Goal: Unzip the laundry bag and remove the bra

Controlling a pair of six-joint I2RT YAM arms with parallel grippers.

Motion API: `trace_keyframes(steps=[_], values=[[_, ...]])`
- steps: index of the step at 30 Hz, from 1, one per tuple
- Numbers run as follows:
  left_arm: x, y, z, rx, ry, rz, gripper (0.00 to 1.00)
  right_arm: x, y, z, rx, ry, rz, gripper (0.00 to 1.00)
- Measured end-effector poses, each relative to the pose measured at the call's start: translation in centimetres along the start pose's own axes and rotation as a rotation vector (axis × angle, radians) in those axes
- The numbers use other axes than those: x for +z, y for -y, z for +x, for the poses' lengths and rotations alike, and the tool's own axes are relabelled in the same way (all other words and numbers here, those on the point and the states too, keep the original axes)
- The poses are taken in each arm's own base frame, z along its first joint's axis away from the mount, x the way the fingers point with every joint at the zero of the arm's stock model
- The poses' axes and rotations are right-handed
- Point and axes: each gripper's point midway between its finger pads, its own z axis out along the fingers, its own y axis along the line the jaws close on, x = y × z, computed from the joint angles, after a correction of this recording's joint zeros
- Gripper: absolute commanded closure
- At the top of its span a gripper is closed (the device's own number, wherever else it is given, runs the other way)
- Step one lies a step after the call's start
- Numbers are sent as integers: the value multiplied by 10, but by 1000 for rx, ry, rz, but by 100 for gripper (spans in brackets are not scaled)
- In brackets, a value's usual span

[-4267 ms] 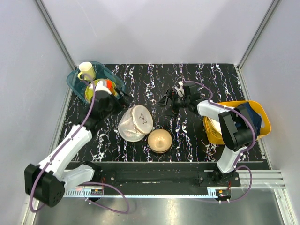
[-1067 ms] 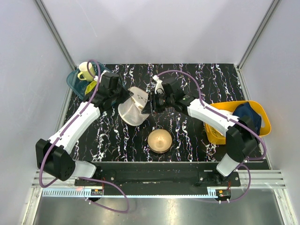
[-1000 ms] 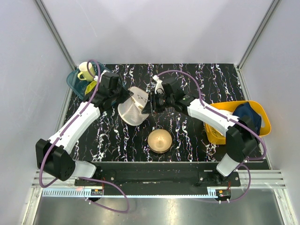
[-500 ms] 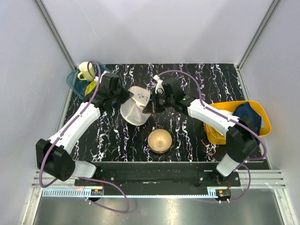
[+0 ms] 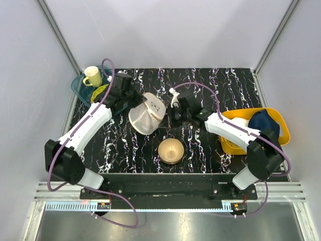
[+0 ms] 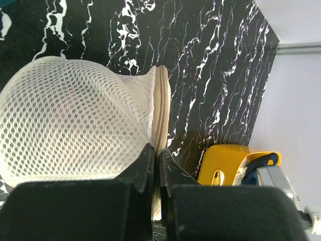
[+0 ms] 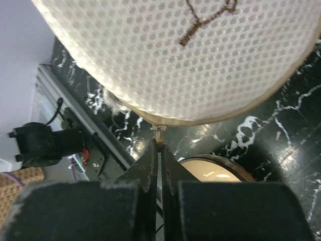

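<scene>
Clutter sits at 10 o'clock on the black marbled tabletop (image 5: 225,85): a teal plastic tray (image 5: 79,86) carrying a cream mug (image 5: 92,76), just behind your left arm and out of the way of the work.

Your left hand (image 5: 134,100) is pressed together on the 11 o'clock edge of the cream-white mesh drum-shaped laundry bag (image 5: 145,119). The left wrist view shows its fingers (image 6: 145,165) nipping the beige zip seam. I judge this grip anchors the tilted bag so the zip has something to pull against.

A faint grey shade shows through the mesh in that view. It is likely the dusty pink padded bra (image 6: 70,113), inside the bag, and none of it is out.

At the bag's 3 o'clock, your right hand (image 5: 171,116) is pressed together on the small metal zip pull (image 7: 159,133), just under the round lid with its dark bra drawing (image 7: 208,15). The zip looks closed wherever it shows.

The round bronze bowl (image 5: 171,150) lies at 5 o'clock of the bag, near the path the pull will probably take, so mind your right wrist there. The yellow plastic bin (image 5: 279,142) at 3 o'clock, holding a dark blue cloth (image 5: 264,120), is well apart.
</scene>
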Motion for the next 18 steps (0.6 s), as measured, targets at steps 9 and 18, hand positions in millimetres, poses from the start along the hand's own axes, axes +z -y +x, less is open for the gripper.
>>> trace_keyframes(steps=[9,18], values=[[40,16,11,140,-133,11,95,-3,32,18,7,8,117,100],[64,42,10,284,-196,69,11,-11,24,-1,-10,62,122,100]])
